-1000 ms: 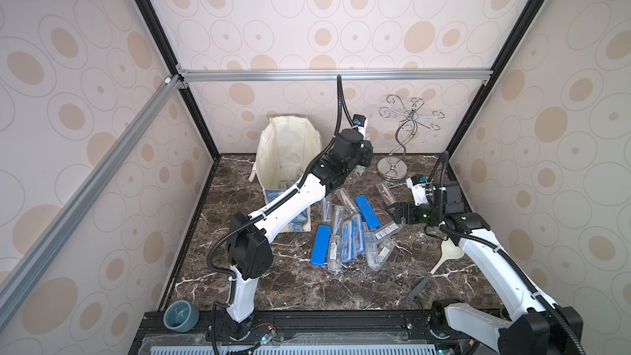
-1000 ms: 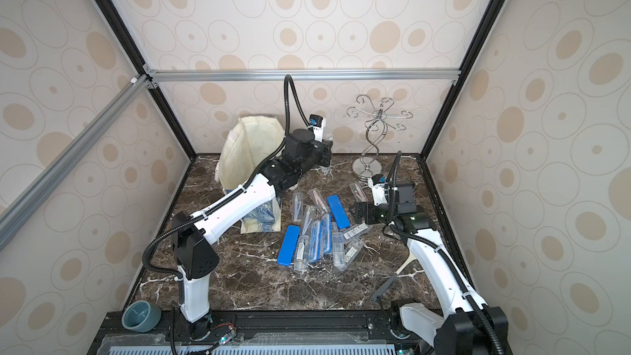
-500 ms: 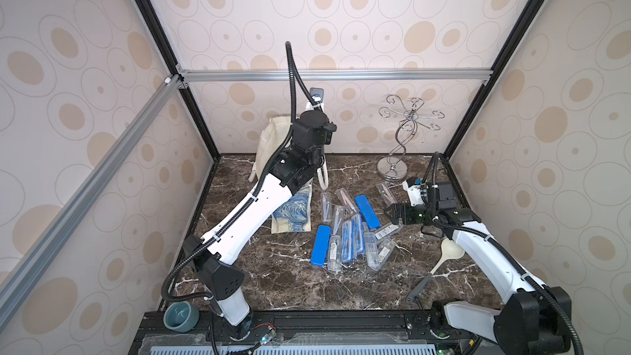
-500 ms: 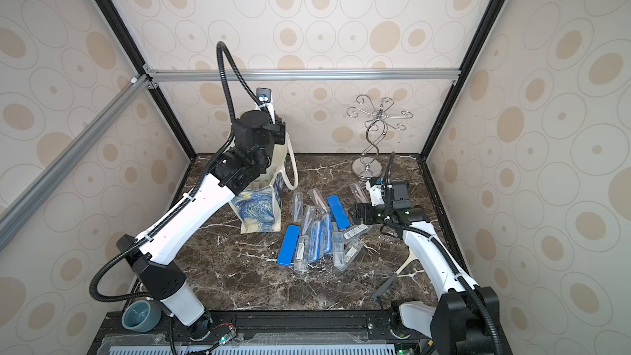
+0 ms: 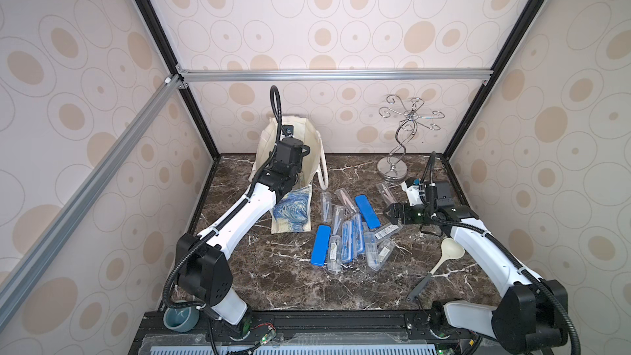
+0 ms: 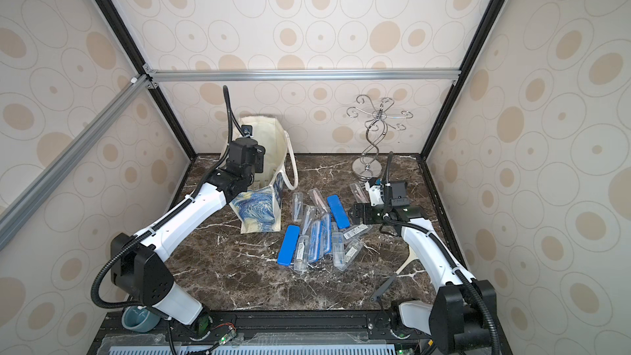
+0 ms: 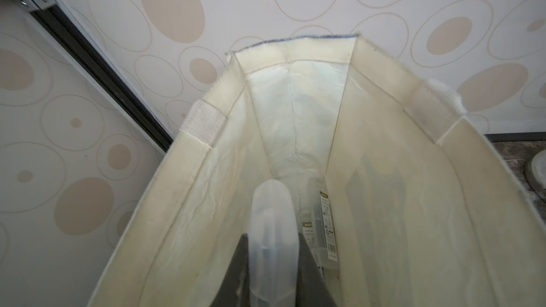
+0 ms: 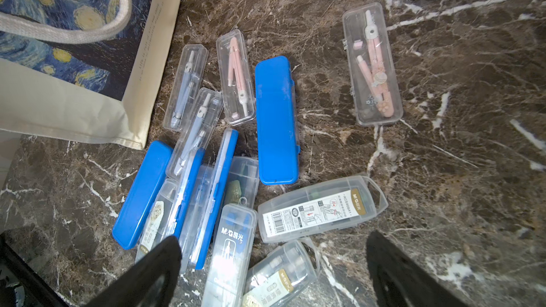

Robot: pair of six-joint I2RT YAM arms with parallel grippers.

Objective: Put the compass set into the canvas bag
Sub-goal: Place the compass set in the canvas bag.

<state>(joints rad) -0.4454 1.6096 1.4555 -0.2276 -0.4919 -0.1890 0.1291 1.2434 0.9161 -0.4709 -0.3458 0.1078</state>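
One clear case [image 7: 273,225] hangs in canvas bag [image 7: 399,187] above a labelled case [image 7: 326,231].

The 2 top views look down from high in front, sharing the whole tabletop [image 5: 300,288]; wrist views sit close.

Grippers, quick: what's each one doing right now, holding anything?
Left gripper: closed on a clear compass case, in the canvas bag opening.
Right gripper: open, empty, above the loose compass cases.

Cream canvas bag [image 5: 294,211] stands open, starry print on one face; a frosted compass set [image 7: 273,231] points down into its mouth.
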